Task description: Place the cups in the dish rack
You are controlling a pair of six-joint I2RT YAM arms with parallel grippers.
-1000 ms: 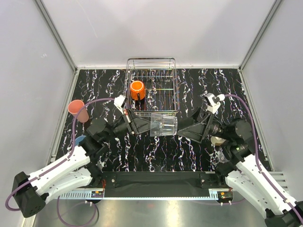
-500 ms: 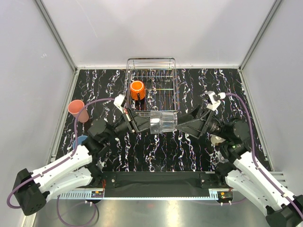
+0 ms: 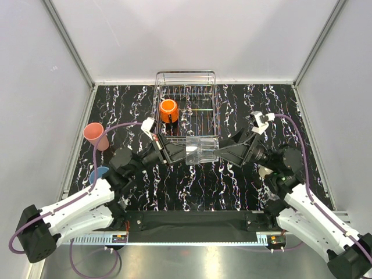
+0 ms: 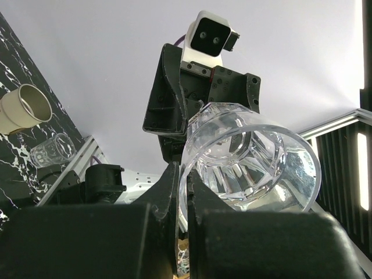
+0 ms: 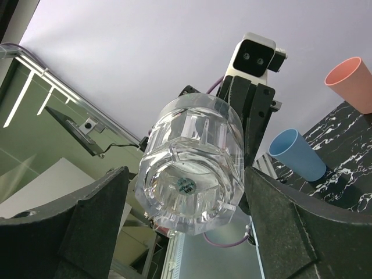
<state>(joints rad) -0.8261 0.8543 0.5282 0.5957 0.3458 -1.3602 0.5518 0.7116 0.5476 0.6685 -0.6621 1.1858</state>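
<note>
**Right arm closed in on the glass**

Right end effector [image 3: 224,152] has slid in from the right over the last second. It now brackets the bottom of the clear glass [image 3: 200,150], which it was already close to before.

Going big to small: the black marbled surface [image 3: 250,110] fills the middle of the top view, with the dish rack [image 3: 186,74] at its upper-centre edge. Both arms meet just below the rack, dead centre of the frame.

Left end effector [image 3: 179,152] is pinched tight on the glass's rim wall, one finger inside and one outside, holding it on its side. The right one's jaws stand wide on either side of the glass base, and its wrist view shows a gap on one side.

Orange mug [image 3: 168,109] sits in the rack's left part. Pink tumbler [image 3: 96,135] stands at the left edge of the surface, with the blue cup [image 3: 100,173] just below it in the frame. The left wrist view catches a beige cup [image 4: 24,107] and a small glass [image 4: 51,152] at its far left.
</note>
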